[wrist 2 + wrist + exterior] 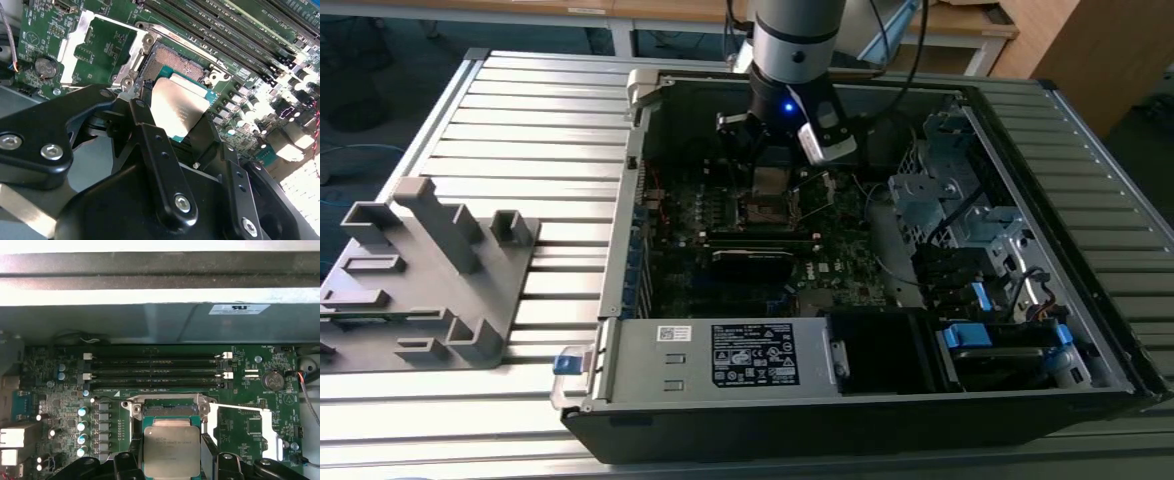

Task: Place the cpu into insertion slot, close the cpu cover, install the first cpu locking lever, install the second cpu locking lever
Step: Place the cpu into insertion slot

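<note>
My gripper [177,114] is shut on the cpu [176,102], a square chip with a dull silver face, pinched by its two opposite edges between black fingers [145,107]. The chip hangs over the insertion slot [172,62], covering the part nearest me; the slot's dark pin field and silver rim show beyond it. I cannot tell whether the chip touches the slot. In the first wrist view the cpu [171,449] sits in the gripper [171,462], partly over the slot [167,410]. The cpu cover [75,35] is swung open beside the slot. In the exterior view the gripper [774,172] is low inside the case.
The motherboard lies in an open black computer case [1067,400] on a slatted metal table. Long black memory slots [155,367] run beside the socket. A power supply with a white label [754,355] and a drive cage [947,200] flank the board. A grey fixture [434,270] stands at the exterior view's left.
</note>
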Controlling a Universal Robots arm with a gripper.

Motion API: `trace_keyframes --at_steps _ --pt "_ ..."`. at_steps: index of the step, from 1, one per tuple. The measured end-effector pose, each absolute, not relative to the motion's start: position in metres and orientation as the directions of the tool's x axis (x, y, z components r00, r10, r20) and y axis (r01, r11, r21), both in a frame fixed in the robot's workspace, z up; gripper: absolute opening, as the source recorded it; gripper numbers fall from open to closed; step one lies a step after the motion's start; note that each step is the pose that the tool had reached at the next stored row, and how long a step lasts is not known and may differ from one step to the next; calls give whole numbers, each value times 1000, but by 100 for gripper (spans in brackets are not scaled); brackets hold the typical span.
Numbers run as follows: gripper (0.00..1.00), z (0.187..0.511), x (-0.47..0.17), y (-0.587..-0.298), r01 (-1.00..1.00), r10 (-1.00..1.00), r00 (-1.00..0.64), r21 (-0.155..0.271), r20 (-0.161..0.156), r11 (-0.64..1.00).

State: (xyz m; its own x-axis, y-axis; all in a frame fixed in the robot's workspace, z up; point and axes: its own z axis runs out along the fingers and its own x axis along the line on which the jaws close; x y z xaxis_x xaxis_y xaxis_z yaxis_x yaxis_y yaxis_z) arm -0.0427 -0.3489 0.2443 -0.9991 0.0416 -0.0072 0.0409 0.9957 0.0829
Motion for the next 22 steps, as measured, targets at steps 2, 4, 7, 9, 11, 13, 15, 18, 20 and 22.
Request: trace_keyframes --at_steps 2,4,7,9,11,13,15,18,20,22 --pt "54 244 -43 -349 77 78 -997 83 -7 994" --pt "54 243 -43 -349 113 114 -993 83 -7 990" --pt "54 243 -43 -349 166 167 -986 83 -7 983" --pt "54 242 -43 -349 203 204 -979 83 -7 976" --pt "54 241 -43 -349 238 239 -971 83 -7 968" --pt "54 241 -43 -349 272 274 -962 83 -7 959" --pt "54 240 -43 -349 308 309 -951 83 -7 948" --pt "54 240 -43 -349 358 360 -933 83 -7 930" --pt "54 240 -43 -349 371 373 -928 83 -7 925" --pt "54 240 -43 -349 372 373 -928 83 -7 925"
